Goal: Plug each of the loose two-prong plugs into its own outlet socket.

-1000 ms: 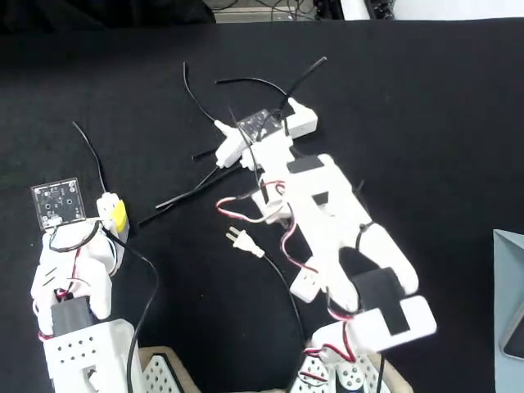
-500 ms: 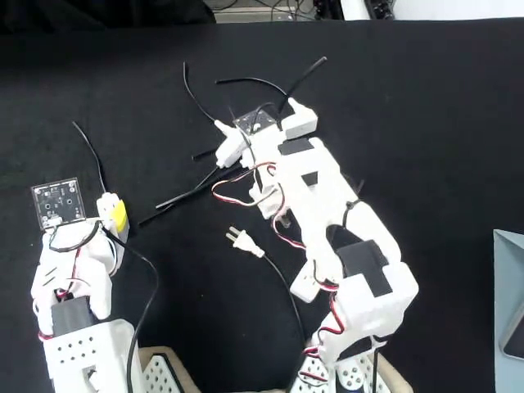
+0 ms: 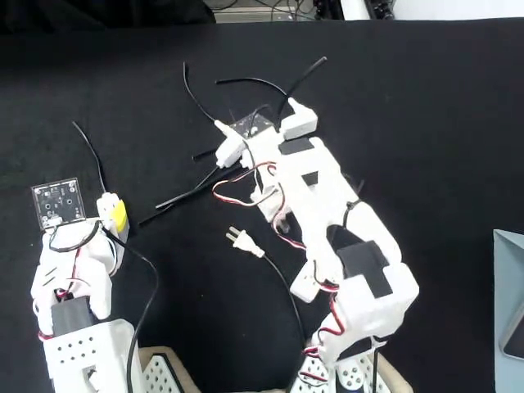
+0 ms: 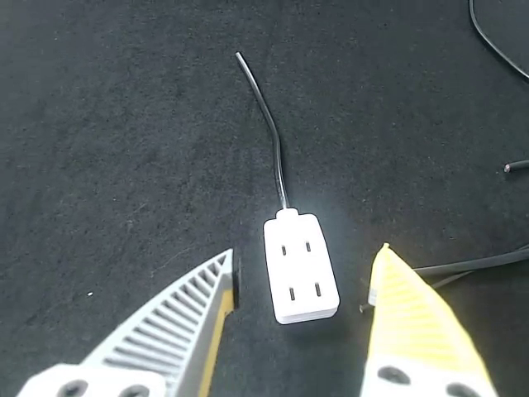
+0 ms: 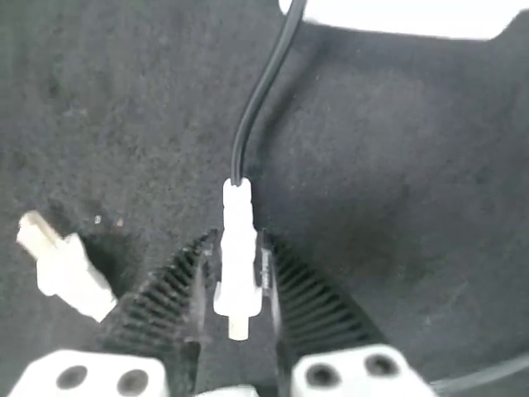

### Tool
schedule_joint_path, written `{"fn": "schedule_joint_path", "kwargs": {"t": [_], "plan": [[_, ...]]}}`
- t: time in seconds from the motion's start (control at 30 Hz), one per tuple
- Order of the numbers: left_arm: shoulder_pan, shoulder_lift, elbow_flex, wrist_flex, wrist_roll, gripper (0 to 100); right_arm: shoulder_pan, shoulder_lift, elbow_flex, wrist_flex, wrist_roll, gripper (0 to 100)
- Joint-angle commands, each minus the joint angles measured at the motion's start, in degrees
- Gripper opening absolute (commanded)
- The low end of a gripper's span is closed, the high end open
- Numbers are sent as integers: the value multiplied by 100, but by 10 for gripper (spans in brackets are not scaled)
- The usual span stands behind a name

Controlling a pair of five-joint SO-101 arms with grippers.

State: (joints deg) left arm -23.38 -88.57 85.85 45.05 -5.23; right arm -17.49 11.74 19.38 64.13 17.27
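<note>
My left gripper [image 4: 304, 253], lower left in the high view, has its jaws apart over the socket block [image 4: 301, 271]. Spare plug [image 3: 240, 238] is mid-frame. My right gripper [image 5: 236, 245], at the centre, is clamped on a plug [image 5: 238, 211]. Likely light, slick plastic with a floppy cord, so hold the body, not the prongs.

Open black table [image 3: 442, 123] right of the arms; tangled black cords [image 3: 187, 188] and a loose plug [image 3: 237, 237] between them

socket [image 4: 301, 269] under L gripper [image 4: 306, 253], plug [image 5: 238, 211] in R gripper [image 5: 236, 248], spare plug [image 3: 243, 241] mid table [image 3: 426, 123]
</note>
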Motion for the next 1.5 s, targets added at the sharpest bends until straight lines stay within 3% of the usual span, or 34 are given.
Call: {"fn": "schedule_joint_path", "kwargs": {"t": [0.0, 0.2, 0.53, 0.73, 0.97, 1.07, 1.23, 1.47], "plan": [[-4, -53, -66, -132, 35, 264, -105, -1051, -303, 255, 0, 11], [224, -53, -312, -141, 519, 267, -905, -2993, 505, 35, -598, 11], [1033, -53, -822, -141, 879, 264, -2356, -5569, 2897, -2418, -1310, 11], [1789, -53, -1209, 44, 932, 264, -2875, -5991, 3486, -2998, -1389, 11], [2791, -53, -2114, 1257, 905, 266, -2875, -5877, 3530, -3033, -1389, 11], [3064, -53, -2316, 1538, 527, 264, -2857, -5868, 3530, -2998, -1389, 11], [2818, -53, -2334, 1582, 264, 264, -2778, -5903, 3635, -3007, -1389, 11], [910, 141, -2571, 1459, -105, 266, -1916, -5868, 3890, -2998, -1574, 11]]}}
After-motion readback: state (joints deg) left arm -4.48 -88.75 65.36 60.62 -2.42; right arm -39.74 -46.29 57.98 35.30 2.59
